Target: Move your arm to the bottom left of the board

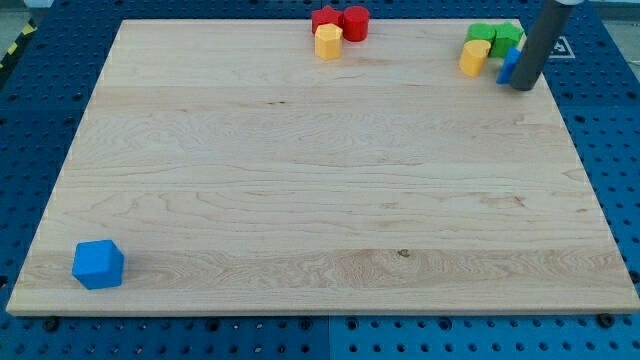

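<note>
My tip [521,86] touches the wooden board [320,200] at the view's top right, right beside a blue block [510,66] that the rod partly hides. Just left of it sit a yellow block [474,57] and two green blocks [494,38]. A blue cube [98,264] lies alone at the board's bottom left, far from my tip.
At the top middle edge a red star-like block [325,17] and a red cylinder [355,22] stand together with a yellow block [328,42] in front. A blue perforated table [30,120] surrounds the board.
</note>
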You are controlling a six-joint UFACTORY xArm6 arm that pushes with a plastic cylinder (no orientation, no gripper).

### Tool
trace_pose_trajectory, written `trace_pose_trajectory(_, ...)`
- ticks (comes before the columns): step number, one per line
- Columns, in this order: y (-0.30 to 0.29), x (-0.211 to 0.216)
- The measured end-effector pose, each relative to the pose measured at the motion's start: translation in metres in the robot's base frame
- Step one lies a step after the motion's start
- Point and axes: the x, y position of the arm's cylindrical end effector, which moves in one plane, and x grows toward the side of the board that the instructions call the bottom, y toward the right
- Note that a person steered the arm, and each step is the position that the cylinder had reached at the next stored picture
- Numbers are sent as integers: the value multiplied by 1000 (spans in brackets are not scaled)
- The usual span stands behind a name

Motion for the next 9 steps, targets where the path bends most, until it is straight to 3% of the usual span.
trace_pose_trajectory(2,-3,-12)
trace_pose_trajectory(3,-11,54)
trace_pose_trajectory(4,-59,78)
trace_pose_trajectory(6,-72,78)
trace_pose_trajectory(9,-140,78)
